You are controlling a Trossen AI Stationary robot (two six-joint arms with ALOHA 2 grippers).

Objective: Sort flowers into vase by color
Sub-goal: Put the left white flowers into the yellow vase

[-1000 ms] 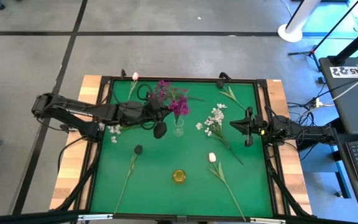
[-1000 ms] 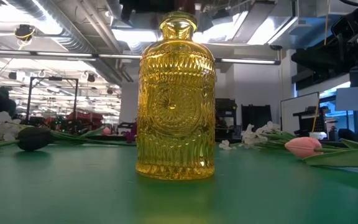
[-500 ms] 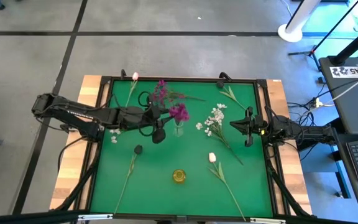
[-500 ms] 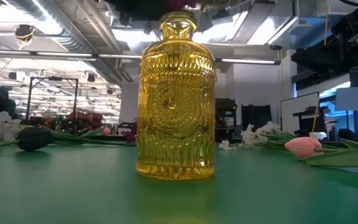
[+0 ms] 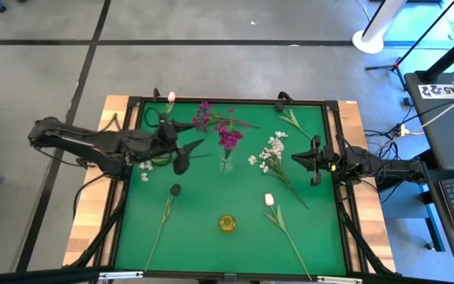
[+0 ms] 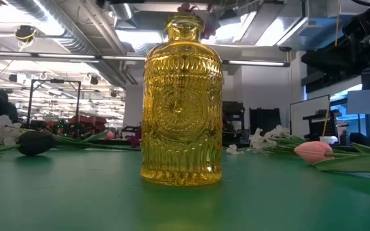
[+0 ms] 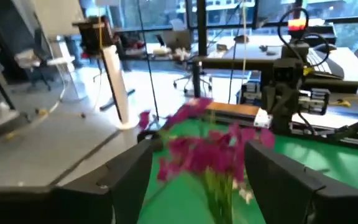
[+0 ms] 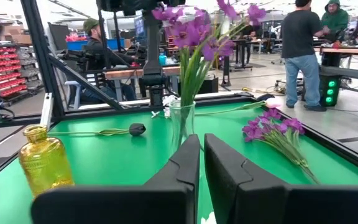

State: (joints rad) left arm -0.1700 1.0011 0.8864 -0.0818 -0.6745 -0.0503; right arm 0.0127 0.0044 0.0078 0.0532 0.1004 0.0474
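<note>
High view, left gripper (image 5: 181,151): fingers spread wide, empty, just left of the clear vase (image 5: 225,163).
Magenta flowers (image 5: 228,139): upright in that vase, beyond the open fingertips, apart from them.
Right gripper (image 5: 299,158): fingers closed, empty, at the table's right edge.

A bright green table mat (image 5: 203,229) is edged by pale wooden boards (image 5: 85,229). A yellow pressed-glass bottle (image 6: 182,102) is patterned with ribs and a round medallion. Magenta-purple flower clusters (image 8: 194,28) on green stems are seen in a clear glass vase (image 8: 181,124). A pale pink bud (image 6: 313,150) and small white blossoms (image 5: 272,148) are shown, with a dark bud (image 6: 35,142)
</note>
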